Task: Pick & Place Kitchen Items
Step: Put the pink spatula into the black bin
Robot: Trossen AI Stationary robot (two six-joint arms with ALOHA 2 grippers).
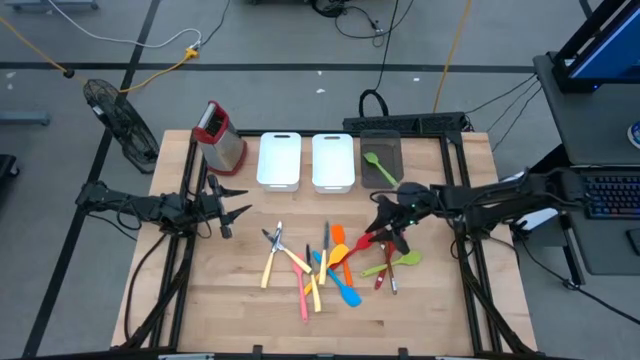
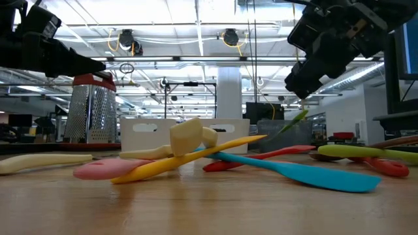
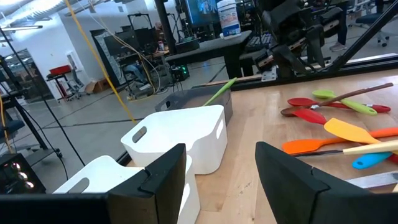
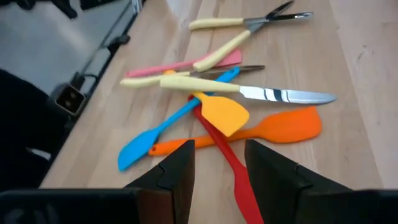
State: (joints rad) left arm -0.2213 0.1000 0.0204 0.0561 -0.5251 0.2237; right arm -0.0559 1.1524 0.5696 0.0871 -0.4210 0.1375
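Note:
The kitchen items lie in a loose pile (image 1: 320,262) on the wooden table: a red spatula (image 4: 235,171), an orange one (image 4: 283,127), a blue one (image 4: 158,134), a pink one (image 4: 177,65), a cream-handled knife (image 4: 249,91) and yellow-handled metal pieces (image 4: 239,25). A green spoon lies at the pile's right. A green utensil (image 1: 376,165) leans in the dark bin (image 1: 392,148). My right gripper (image 4: 219,148) hangs open above the pile's right part, fingers either side of the red spatula's handle, well above it. My left gripper (image 1: 235,212) stands open at the left, level, holding nothing.
Two white bins (image 1: 279,178) (image 1: 332,180) stand at the far edge beside the dark bin. A red-topped metal grater (image 1: 220,135) stands at the far left. Bare wood lies around the pile along the near edge and under the left gripper.

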